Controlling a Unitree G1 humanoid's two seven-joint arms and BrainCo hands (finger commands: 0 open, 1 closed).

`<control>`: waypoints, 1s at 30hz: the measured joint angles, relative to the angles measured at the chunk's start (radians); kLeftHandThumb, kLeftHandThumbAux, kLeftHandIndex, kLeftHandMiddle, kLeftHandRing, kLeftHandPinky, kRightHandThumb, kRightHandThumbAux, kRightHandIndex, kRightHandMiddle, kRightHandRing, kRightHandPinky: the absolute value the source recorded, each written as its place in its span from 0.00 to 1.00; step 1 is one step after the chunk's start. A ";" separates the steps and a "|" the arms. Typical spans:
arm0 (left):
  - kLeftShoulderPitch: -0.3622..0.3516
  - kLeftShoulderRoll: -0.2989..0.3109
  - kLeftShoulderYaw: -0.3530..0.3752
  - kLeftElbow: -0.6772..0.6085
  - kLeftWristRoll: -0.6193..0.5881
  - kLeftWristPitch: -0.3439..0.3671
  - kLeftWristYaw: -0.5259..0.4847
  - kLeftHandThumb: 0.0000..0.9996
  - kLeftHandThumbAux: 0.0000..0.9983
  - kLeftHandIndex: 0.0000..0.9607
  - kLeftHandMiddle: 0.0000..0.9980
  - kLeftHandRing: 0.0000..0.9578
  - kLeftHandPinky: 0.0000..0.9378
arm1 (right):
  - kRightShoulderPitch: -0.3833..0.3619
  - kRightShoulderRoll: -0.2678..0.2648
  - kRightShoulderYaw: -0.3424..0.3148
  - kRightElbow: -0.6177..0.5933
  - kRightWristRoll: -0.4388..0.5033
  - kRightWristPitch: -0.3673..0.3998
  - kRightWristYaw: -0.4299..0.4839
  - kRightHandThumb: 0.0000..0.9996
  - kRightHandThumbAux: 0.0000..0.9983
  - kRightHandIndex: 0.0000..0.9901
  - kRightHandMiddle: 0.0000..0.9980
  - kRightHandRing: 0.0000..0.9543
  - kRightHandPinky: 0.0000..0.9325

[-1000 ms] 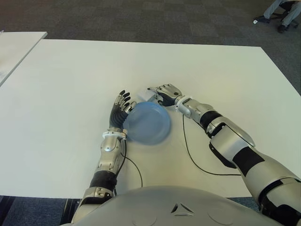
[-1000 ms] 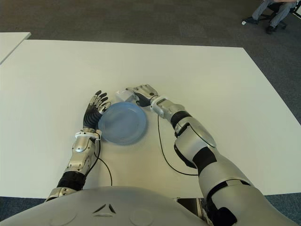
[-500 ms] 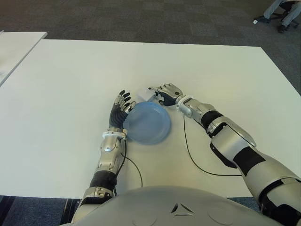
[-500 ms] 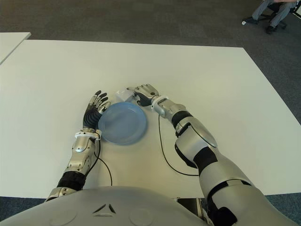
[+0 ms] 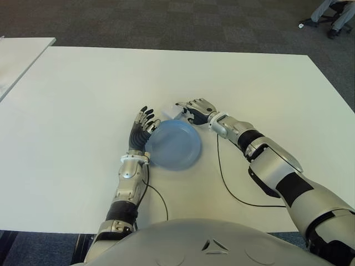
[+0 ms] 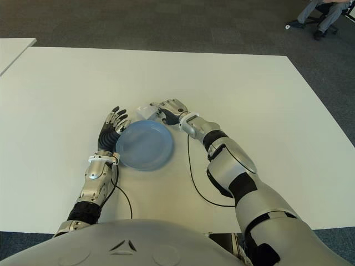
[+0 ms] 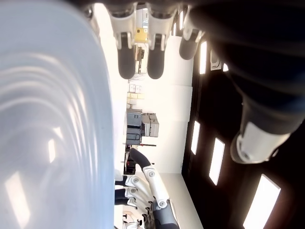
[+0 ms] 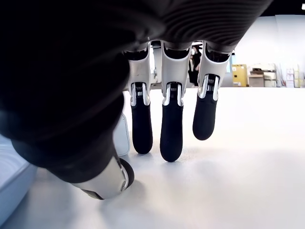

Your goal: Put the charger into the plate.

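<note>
A round blue plate [image 5: 173, 145] lies on the white table [image 5: 266, 88]. The white charger [image 6: 145, 112] sits on the table just past the plate's far rim. My right hand [image 5: 193, 110] is right beside it, on its right. The fingers [image 8: 171, 133] are bent down with their tips at the tabletop and hold nothing. In the right wrist view the charger [image 8: 122, 137] shows as a white edge next to the index finger. My left hand [image 5: 143, 124] stands with straight fingers against the plate's left rim, the plate [image 7: 47, 119] close by its palm.
A black cable [image 5: 223, 176] runs over the table from my right wrist toward the near edge. Another white table [image 5: 19, 55] stands at the far left. A person's legs and a chair [image 5: 333, 14] show on the carpet at the far right.
My right hand has edged slightly to the right beside the charger. Slightly more of the charger shows in the left eye view. Plate and left hand have not moved.
</note>
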 measured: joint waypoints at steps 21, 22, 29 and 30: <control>-0.001 0.000 -0.001 0.007 0.005 -0.008 0.000 0.00 0.58 0.11 0.19 0.19 0.21 | -0.104 -0.130 0.186 -0.072 -0.216 -0.046 -0.063 0.00 0.81 0.00 0.04 0.03 0.00; -0.002 0.000 -0.001 0.010 0.007 -0.009 0.000 0.00 0.58 0.11 0.19 0.19 0.21 | -0.110 -0.133 0.194 -0.072 -0.228 -0.040 -0.063 0.00 0.81 0.00 0.04 0.03 0.00; -0.011 -0.002 0.000 0.023 0.021 -0.018 0.013 0.00 0.59 0.12 0.21 0.21 0.23 | -0.127 -0.125 0.243 -0.074 -0.285 0.001 -0.063 0.00 0.80 0.00 0.01 0.00 0.00; -0.012 -0.002 0.000 0.025 0.022 -0.019 0.014 0.00 0.59 0.12 0.21 0.21 0.23 | -0.129 -0.124 0.248 -0.074 -0.290 0.008 -0.063 0.00 0.79 0.00 0.01 0.00 0.00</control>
